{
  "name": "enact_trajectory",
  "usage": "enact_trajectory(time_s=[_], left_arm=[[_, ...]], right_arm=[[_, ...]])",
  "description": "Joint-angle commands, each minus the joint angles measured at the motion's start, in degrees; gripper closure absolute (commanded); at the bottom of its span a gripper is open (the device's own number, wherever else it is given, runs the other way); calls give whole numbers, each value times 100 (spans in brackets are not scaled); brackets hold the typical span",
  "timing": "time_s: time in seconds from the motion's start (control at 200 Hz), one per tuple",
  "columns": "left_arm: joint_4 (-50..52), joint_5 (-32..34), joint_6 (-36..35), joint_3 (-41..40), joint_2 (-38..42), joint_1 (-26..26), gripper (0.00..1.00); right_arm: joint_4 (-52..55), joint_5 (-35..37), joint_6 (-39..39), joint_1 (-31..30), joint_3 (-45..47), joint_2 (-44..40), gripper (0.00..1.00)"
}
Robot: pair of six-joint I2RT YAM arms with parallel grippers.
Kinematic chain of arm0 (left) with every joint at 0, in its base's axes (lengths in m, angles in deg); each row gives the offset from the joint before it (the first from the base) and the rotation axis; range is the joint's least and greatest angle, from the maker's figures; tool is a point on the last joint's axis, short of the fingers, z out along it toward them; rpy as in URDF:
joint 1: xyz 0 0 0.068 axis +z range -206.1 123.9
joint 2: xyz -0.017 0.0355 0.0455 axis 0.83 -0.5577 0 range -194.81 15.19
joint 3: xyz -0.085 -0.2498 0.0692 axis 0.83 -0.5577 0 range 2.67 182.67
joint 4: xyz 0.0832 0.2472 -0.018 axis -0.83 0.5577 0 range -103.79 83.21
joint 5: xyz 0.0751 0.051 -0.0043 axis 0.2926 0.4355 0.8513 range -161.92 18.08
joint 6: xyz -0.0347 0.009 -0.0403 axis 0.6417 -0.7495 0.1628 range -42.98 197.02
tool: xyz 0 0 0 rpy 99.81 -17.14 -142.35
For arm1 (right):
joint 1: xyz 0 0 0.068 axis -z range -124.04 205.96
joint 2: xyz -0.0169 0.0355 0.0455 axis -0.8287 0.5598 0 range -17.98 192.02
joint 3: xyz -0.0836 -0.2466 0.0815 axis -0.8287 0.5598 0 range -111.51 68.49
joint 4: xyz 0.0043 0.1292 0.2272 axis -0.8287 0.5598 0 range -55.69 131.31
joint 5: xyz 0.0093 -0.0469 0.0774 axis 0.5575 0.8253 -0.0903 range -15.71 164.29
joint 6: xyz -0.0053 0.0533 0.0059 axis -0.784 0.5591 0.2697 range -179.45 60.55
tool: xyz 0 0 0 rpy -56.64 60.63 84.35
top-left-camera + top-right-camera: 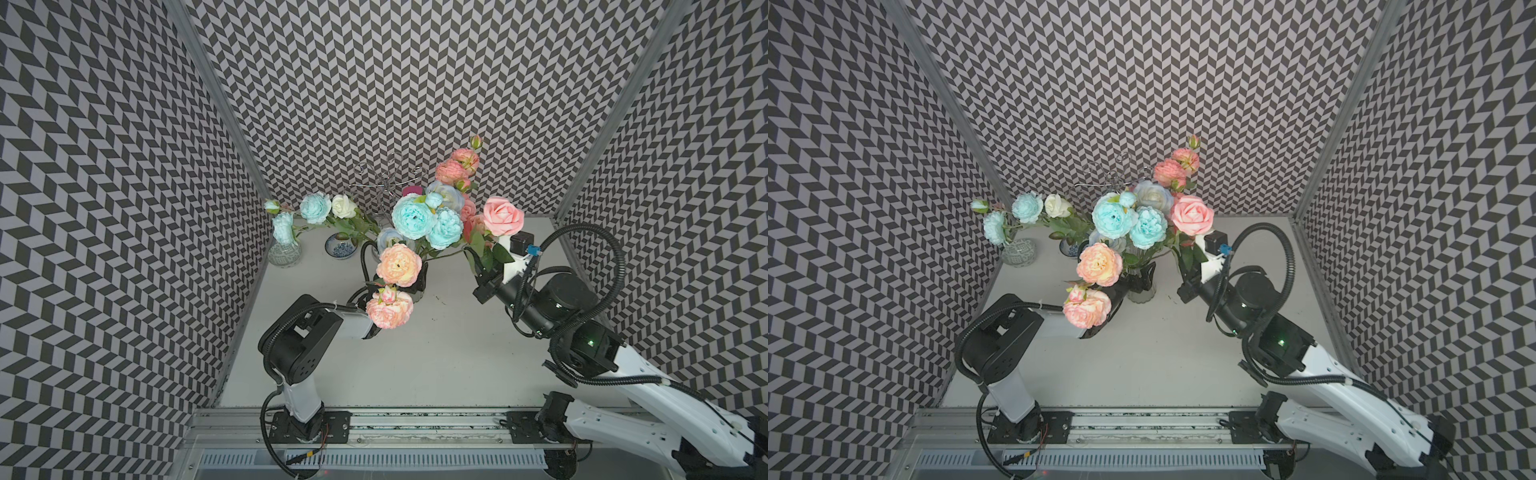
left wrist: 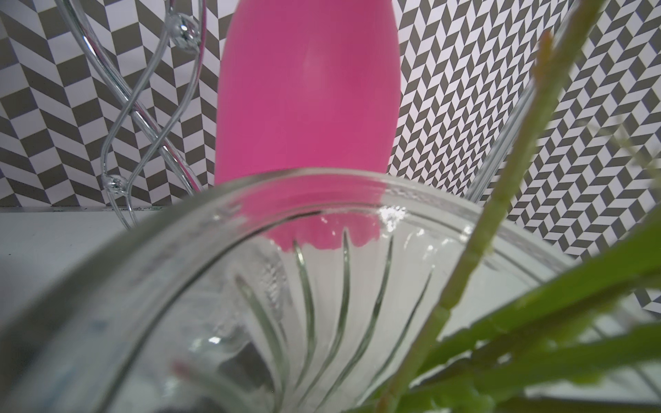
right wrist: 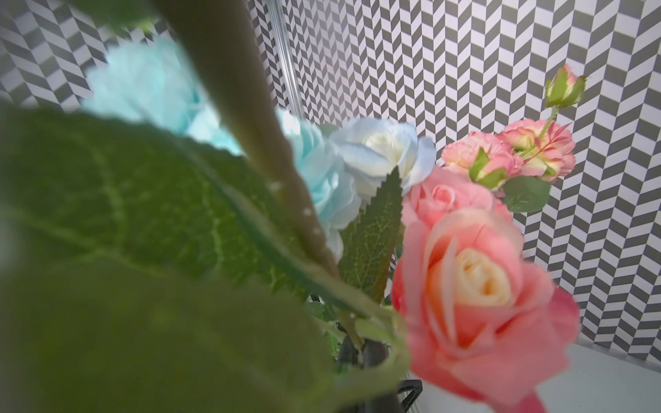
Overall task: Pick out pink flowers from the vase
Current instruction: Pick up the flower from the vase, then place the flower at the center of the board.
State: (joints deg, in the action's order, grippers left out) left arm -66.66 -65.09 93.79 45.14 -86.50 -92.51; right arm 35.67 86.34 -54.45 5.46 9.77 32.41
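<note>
Pink flowers [image 1: 398,264] stand mixed with turquoise blooms [image 1: 413,216] in the vase [image 1: 1142,294], a ribbed clear glass near the middle of the table [image 1: 415,365], somewhat toward its back edge.

Left gripper [image 1: 1142,277]: its fingers are placed either side of the vase's neck, beneath the peach heads. The blooms hide whether they press on the glass, so its grip cannot be told.

Right gripper [image 3: 361,352]: its fingers are pressed together on the green stem of the large pink rose [image 1: 503,216]. The grip sits high over the table among the leaves, on the side of the bunch toward the table's right edge. Foliage hides whether the foot of the stem has cleared the rim.

Step in hand, as judged: drawing this rose out of the vase. It is best done by pulling along the line of the stem, upward and away from the bunch. That way the stem slides past the flared rim rather than levering the glass over. The vase should be steadied throughout. A neighbouring pink rose [image 3: 483,296] lies close against the held leaves, so a slow draw should keep it from being dragged along.
</note>
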Motion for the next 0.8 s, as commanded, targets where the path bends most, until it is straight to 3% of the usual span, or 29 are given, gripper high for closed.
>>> enact_trajectory(time_s=[0.0, 0.796], left_arm=[[468, 38, 362, -9, -259, 2, 8], [495, 64, 353, -29, -286, 10, 8]], right_arm=[[217, 116, 163, -12, -295, -279, 100], [1584, 191, 366, -12, -1630, -539, 100]])
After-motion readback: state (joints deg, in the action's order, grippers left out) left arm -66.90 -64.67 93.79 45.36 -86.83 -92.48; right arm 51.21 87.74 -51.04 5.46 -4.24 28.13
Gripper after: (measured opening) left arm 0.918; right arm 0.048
